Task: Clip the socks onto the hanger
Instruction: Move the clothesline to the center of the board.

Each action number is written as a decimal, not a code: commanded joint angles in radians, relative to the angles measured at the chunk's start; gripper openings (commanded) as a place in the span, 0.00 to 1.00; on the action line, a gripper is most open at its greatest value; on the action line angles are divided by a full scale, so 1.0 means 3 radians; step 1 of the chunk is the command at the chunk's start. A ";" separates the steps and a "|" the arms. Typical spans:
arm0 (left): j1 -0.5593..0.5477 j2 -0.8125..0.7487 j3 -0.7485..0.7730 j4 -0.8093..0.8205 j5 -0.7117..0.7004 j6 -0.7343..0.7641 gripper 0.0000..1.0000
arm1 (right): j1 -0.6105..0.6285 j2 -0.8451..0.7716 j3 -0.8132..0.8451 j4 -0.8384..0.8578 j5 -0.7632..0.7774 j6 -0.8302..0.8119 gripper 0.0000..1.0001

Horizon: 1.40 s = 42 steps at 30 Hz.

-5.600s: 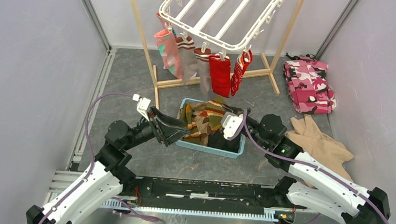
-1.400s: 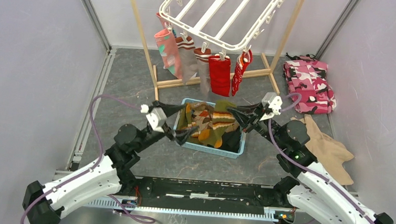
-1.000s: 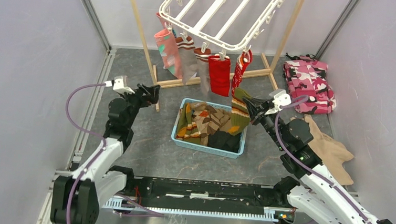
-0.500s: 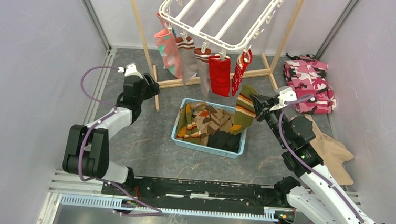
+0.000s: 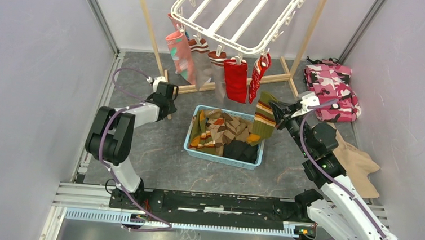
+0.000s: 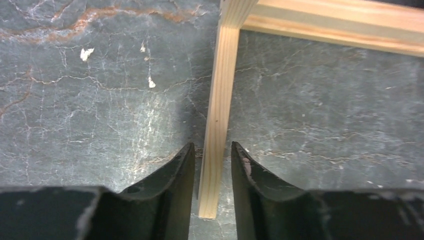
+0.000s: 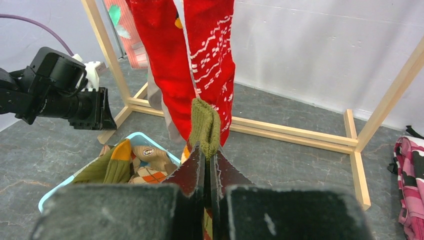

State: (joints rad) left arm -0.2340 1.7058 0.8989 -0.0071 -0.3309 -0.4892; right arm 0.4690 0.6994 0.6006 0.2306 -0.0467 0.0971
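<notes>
Wooden stand foot (image 6: pixel 216 110) within left end effector (image 6: pixel 212 146)

White arm shells (image 5: pixel 350 217), black joints (image 5: pixel 109 141), purple cables (image 5: pixel 124 68), white wrist cameras (image 5: pixel 308 98).

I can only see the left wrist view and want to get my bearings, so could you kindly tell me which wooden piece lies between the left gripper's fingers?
Observer: It is the left foot of the wooden stand that carries the hanger; the left gripper straddles its near end.
Operator: Thank you. What is the right arm doing?
Observer: The right gripper is shut on an olive striped sock, which hangs at the far right corner of the blue basket.
Operator: Is anything clipped on?
Observer: Yes, several socks, pink, grey and red, hang from clips on the hanger's near rim.
</notes>
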 commanded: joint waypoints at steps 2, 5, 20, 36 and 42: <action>-0.0012 0.0127 0.0204 -0.0195 -0.0307 0.0020 0.35 | -0.0062 -0.0079 -0.0038 0.0160 -0.0084 0.0067 0.00; -0.0012 0.0215 0.0261 -0.0243 -0.0321 0.0094 0.34 | -0.0086 -0.0097 -0.0064 0.0181 -0.0112 0.0088 0.00; 0.0133 0.0337 0.0738 -0.0611 0.0034 0.1162 0.08 | -0.0138 -0.0305 -0.0182 0.0226 -0.0116 0.0110 0.00; 0.0568 0.0819 0.1201 -0.0531 0.0190 0.2467 0.02 | -0.0139 -0.0297 -0.0197 0.0244 -0.0104 0.0133 0.00; 0.0772 0.1134 0.1456 -0.0565 0.0328 0.2390 0.02 | -0.0141 -0.0252 -0.0197 0.0249 -0.0120 0.0132 0.00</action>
State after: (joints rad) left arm -0.0437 1.9869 1.2812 -0.1833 -0.2367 0.1368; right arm 0.4297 0.6174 0.5415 0.2646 -0.0864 0.1272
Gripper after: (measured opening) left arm 0.233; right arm 0.022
